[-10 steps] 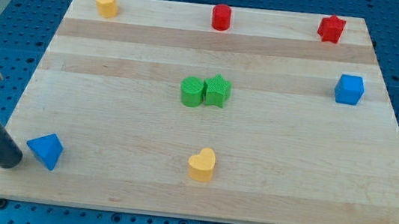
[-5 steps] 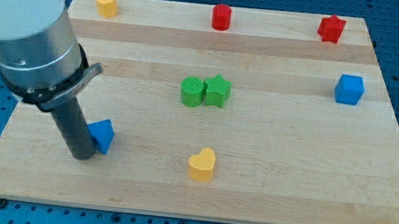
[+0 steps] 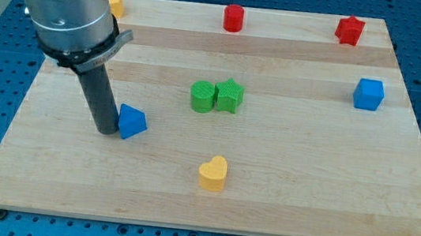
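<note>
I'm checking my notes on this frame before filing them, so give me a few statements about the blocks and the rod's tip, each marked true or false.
1. My tip sits against the blue triangular block, on its view-left side. True.
2. The two green blocks stand far apart. False: they touch, side by side.
3. The yellow heart block lies nearer the view's bottom than the green pair. True.
4. The blue cube lies at the view's left. False: it is at the right.

My tip pressed against the left side of the blue triangular block, left of the worktop's centre.
</note>
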Robot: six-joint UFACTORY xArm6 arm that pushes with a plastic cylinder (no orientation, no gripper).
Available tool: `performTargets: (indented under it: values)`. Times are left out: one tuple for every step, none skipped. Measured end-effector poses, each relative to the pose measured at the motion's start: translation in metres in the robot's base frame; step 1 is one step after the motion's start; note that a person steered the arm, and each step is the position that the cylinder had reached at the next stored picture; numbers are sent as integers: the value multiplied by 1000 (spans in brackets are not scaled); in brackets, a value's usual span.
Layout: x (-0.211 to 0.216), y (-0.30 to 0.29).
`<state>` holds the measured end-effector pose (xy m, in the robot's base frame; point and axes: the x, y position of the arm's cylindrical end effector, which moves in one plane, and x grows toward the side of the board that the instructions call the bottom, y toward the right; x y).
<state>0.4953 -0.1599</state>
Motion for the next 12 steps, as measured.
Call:
performTargets:
  values:
    - [-1,17]
    - [-1,52]
    - [-1,77]
    - [-1,84]
    - [-1,88]
    - [-1,101]
    - [-1,106]
    - [-5,106]
    - [-5,98]
    - [-7,86]
    - [-13,84]
    - [-17,84]
